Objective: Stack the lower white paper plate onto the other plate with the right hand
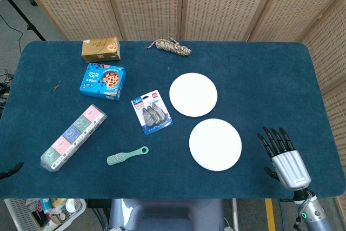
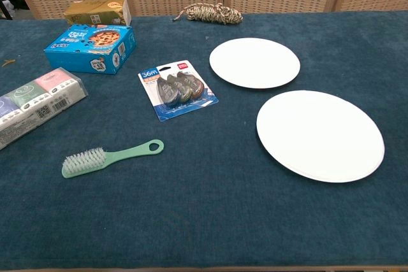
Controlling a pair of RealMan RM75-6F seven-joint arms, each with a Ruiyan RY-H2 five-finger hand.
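While lower white paper plate (image 1: pixel 215 144) lies flat toward table's front edge, right of centre, untouched, step in hand is approach. Other plate (image 1: pixel 193 94) just behind it, narrow gap between. Right hand (image 1: pixel 285 158) near front right corner, fingers spread, holding nothing. Next: reach left, lift plate by its rim. Left hand barely seen.

1. We are counting two white paper plates: the lower plate (image 1: pixel 215 144) and the other plate (image 1: pixel 193 94).
2. We are seeing one blue cookie box (image 1: pixel 102 80).
3. One gold box (image 1: pixel 100 48).
4. One packet of correction tapes (image 1: pixel 151 113).
5. One green brush (image 1: pixel 126 156).
6. One long wrapped pack (image 1: pixel 73 137).
7. One rope bundle (image 1: pixel 170 46).
8. Two robot hands, one only partly in view.
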